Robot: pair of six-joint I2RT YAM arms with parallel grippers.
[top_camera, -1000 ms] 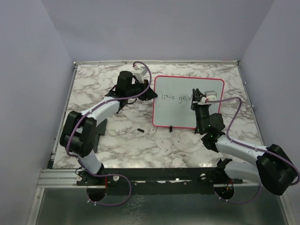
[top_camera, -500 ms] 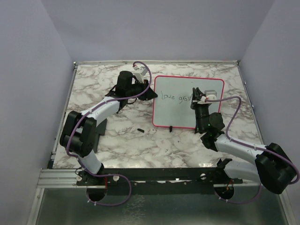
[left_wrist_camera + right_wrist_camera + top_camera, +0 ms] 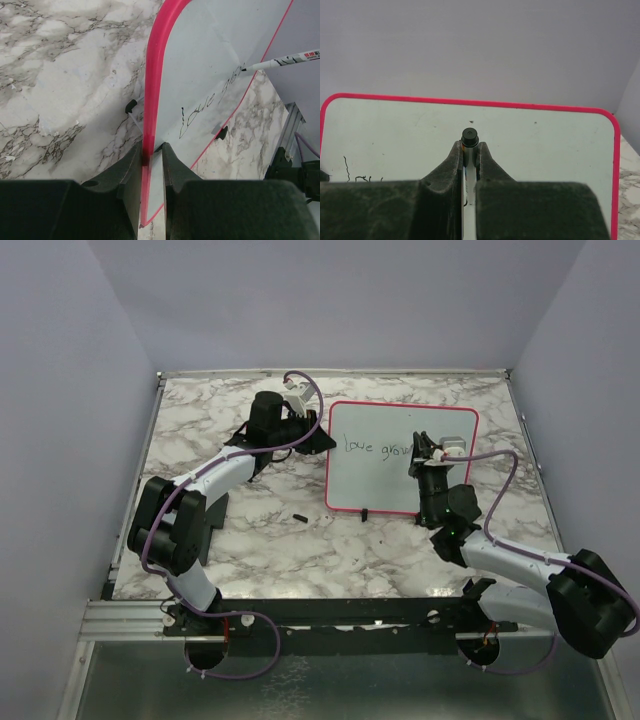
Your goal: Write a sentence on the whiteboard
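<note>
Marble tabletop (image 3: 230, 530) lay under the whiteboard (image 3: 390, 485), its red edge pinched between our left jaws. Our right jaws, closed on the marker (image 3: 280, 62), had crept slightly farther from the left jaws within the last second. That lengthened the sentence (image 3: 377, 448) running between the two. We judged the second word unfinished.

I see plain pale lavender walls (image 3: 330, 300) filling the frame's top and sides, enclosing a white grey-veined marble bench (image 3: 250, 550) at centre.
</note>
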